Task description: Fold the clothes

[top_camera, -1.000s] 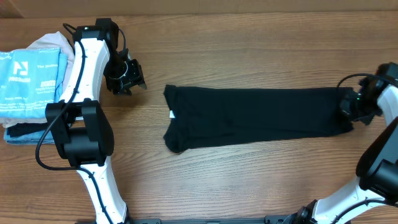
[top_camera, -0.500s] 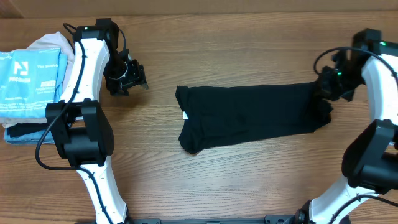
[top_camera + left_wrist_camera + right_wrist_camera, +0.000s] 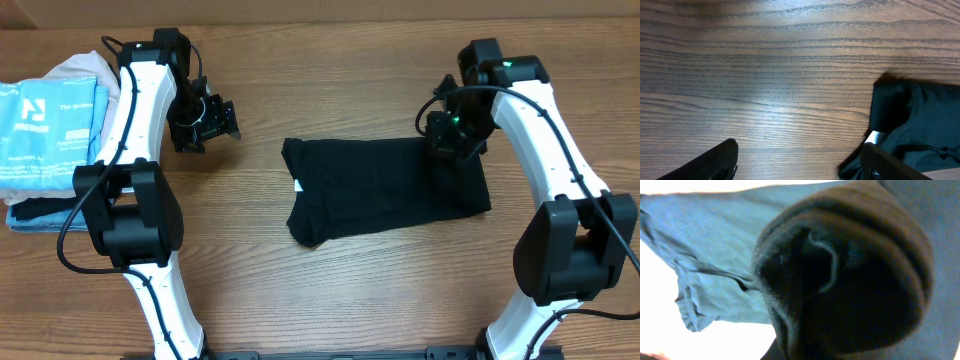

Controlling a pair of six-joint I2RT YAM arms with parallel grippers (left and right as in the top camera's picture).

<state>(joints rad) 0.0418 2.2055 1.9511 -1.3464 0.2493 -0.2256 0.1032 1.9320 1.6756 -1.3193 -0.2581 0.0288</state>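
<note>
A thick bunch of the T-shirt [image 3: 850, 290] hangs right against the lens, filling the middle and right of the view as a dark, rounded, blurred fold with a pale seam line curving across it. Behind it, the rest of the garment lies spread flat and looks washed-out grey-blue, a hemmed sleeve reaching toward the lower left. The table [image 3: 655, 280] around it is blown out to white.

We noted L gripper [image 3: 210, 125] w/ jaws spread wide, L arm [image 3: 135, 100] stretched fwd. R gripper [image 3: 452, 140] pointed down, pinched on black T-shirt [image 3: 370, 190]; R arm [image 3: 545, 130] bent inward.
</note>
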